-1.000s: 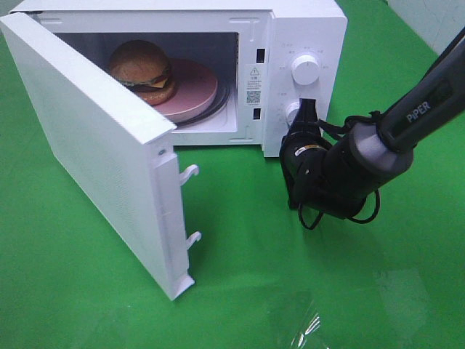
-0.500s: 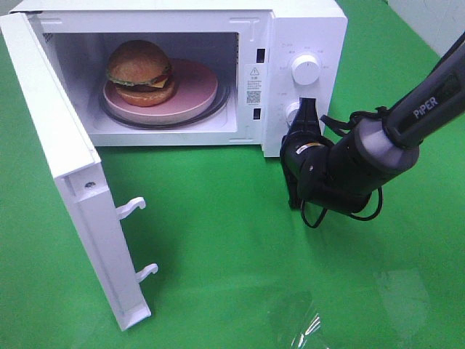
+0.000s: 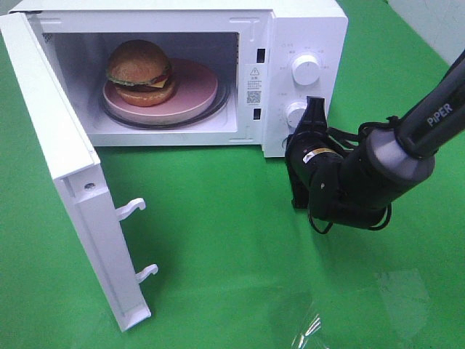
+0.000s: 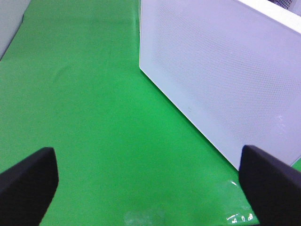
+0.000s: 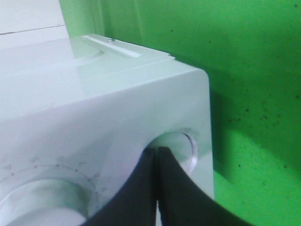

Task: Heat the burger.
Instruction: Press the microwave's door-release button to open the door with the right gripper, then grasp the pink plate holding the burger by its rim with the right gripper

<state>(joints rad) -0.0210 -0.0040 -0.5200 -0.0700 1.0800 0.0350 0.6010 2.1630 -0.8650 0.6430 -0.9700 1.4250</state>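
- Two dark fingers (image 5: 136, 188) of the right gripper (image 5: 156, 149) were pressed together with only a thin seam between them. Their tips were directly in front of the lower knob (image 5: 183, 146) on the microwave (image 5: 94, 94). They covered much of the knob, so contact could not be told.
- From the high camera, the right gripper (image 3: 314, 109) stood just at the three o'clock side of the lower knob (image 3: 296, 114). Its fingers were seen edge-on as one black blade. Its arm (image 3: 407, 138) ran out of frame at two o'clock.
- The upper knob (image 3: 305, 69) sat at twelve o'clock from the lower one. In the right wrist view it was only a blurred round shape (image 5: 42, 197), cut off by the frame.
- The left gripper (image 4: 150, 183) was spread wide. Only its two fingertips (image 4: 28, 179) showed, each cropped by the frame, with bare green cloth (image 4: 94, 117) between them.
- Beyond it was the perforated white outer face of the door (image 4: 221, 75), with one corner out of frame.
- The microwave (image 3: 305, 22) had its door (image 3: 65, 189) swung open toward seven o'clock, with two latch hooks (image 3: 131, 207) on the free edge.
- The burger (image 3: 139, 71) sat inside the cavity on the pink plate (image 3: 200, 91), toward the plate's nine o'clock side. The back of the cavity was in shadow.
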